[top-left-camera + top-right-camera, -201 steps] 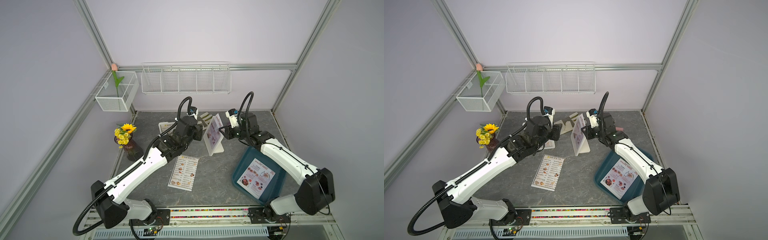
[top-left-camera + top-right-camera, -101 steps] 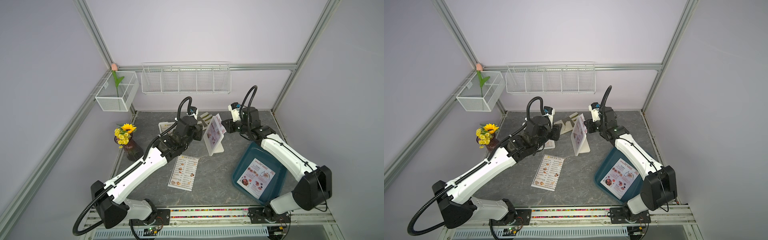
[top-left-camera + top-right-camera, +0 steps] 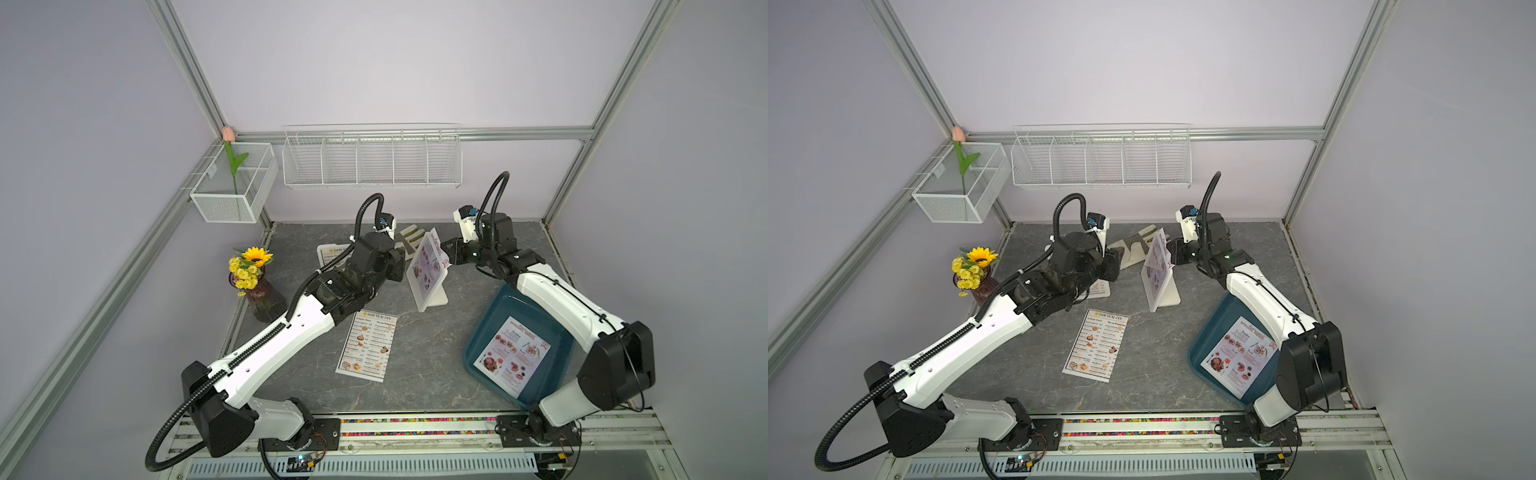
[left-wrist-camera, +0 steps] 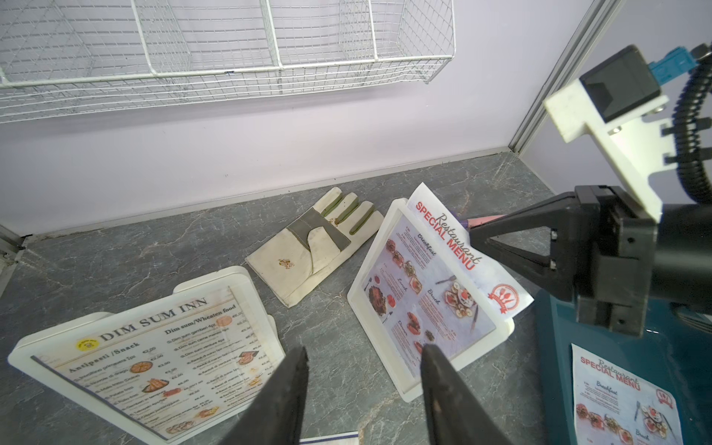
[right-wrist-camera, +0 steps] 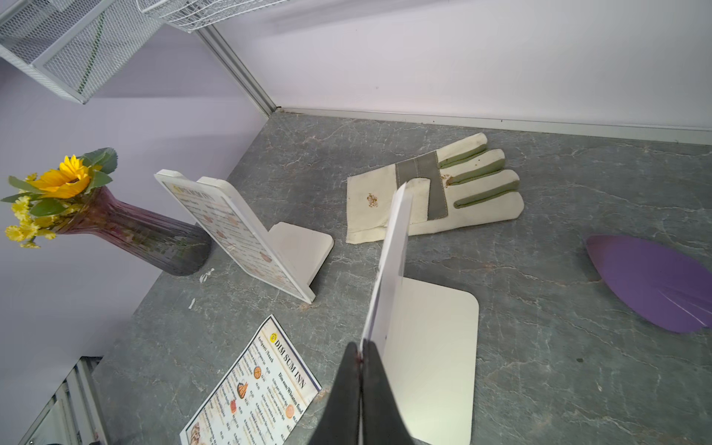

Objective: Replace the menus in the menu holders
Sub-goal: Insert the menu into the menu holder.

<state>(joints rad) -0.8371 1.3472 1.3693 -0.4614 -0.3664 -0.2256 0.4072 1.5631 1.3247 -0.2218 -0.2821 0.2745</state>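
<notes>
The right tool (image 4: 474, 235) is pinched shut on the SPECIAL MENU sheet (image 4: 497, 281), gripping the part that sticks out past the top edge of the centre menu holder (image 5: 435, 346). In the right wrist view its two fingers (image 5: 348, 389) press together on the sheet's thin edge. The rest of that sheet is inside the holder behind the clear front and sits slightly skewed. The holder stands leaning on its slanted foot near the middle of the table (image 3: 428, 361).

The left tool (image 4: 364, 348) has its jaws apart and holds nothing. It hangs above the table between the two holders, apart from both.

The other menu holder (image 5: 287, 246) stands nearer the vase of yellow flowers (image 3: 257, 291), with a DIM SUM INN menu (image 4: 154, 358) inside it. In both top views the left arm hides most of this holder.

A loose DIM SUM INN sheet (image 3: 368, 347) lies flat on the table in front of the holders, touching neither. A second SPECIAL MENU sheet (image 3: 513, 355) lies face up in the dark teal tray (image 3: 494, 311), under the right arm.

A cream work glove (image 4: 319, 242) lies flat behind the holders, near the back wall. A purple leaf-shaped piece (image 5: 647, 285) lies on the table beside the centre holder. A white wire basket (image 3: 372, 156) hangs on the back wall.
</notes>
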